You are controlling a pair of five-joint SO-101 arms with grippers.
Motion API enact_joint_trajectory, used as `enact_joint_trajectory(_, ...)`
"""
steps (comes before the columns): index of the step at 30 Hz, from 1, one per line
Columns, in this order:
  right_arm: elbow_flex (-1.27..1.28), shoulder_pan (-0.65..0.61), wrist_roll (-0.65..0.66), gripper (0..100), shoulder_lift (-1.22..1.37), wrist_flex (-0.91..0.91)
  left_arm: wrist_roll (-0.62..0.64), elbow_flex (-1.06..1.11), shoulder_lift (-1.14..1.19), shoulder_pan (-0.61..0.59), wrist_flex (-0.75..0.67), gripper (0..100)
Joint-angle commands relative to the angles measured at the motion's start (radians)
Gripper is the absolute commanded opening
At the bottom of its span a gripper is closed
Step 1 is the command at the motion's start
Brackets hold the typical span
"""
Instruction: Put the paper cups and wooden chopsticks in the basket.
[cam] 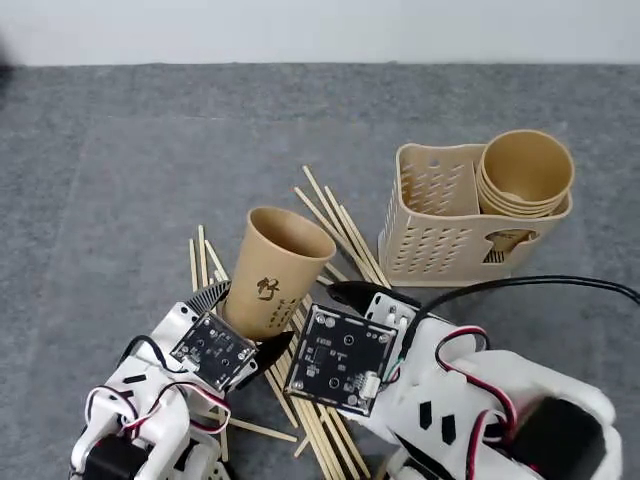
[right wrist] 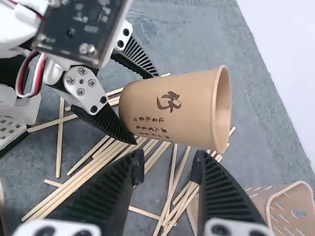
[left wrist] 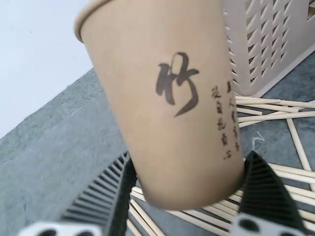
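Holding a tilted cup (cam: pixel 275 270) at frame centre: left hand (cam: pixel 243 322). Right hand (right wrist: pixel 167 164) parted, just beside. Chopsticks (cam: pixel 340 230) strewn on worktop (cam: pixel 150 180). Basket (cam: pixel 440 250) at right (stacked cups (cam: pixel 525 170) inside).

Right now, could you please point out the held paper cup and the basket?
held paper cup (cam: pixel 268 290), high view, printed side wall.
basket (cam: pixel 440 255), high view, perforated front wall.

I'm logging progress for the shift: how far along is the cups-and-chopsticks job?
Done: a stack of paper cups sits in the basket. In hand: the left gripper is shut on another paper cup. Left: that cup and the chopsticks scattered on the mat; the right gripper is open.
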Motion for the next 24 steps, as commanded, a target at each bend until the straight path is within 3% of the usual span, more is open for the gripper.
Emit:
enact_joint_trajectory(1,-0.043,-0.004,0.012,17.6,0.073,-0.016,-0.009,-0.027,-0.017,0.028,-0.020,27)
enact_joint_trajectory(7,-0.044,0.001,0.058,17.6,0.124,-0.041,-0.005,-0.061,-0.017,0.097,-0.017,27)
enact_joint_trajectory(14,-0.074,0.130,0.060,17.6,0.124,-0.065,-0.005,-0.071,-0.017,0.094,-0.017,27)
enact_joint_trajectory(19,-0.173,0.139,0.060,17.6,0.134,-0.035,-0.005,-0.077,-0.017,0.100,-0.002,27)
enact_joint_trajectory(24,-0.115,0.139,0.060,17.6,0.148,-0.068,-0.005,-0.077,-0.017,0.100,-0.005,27)
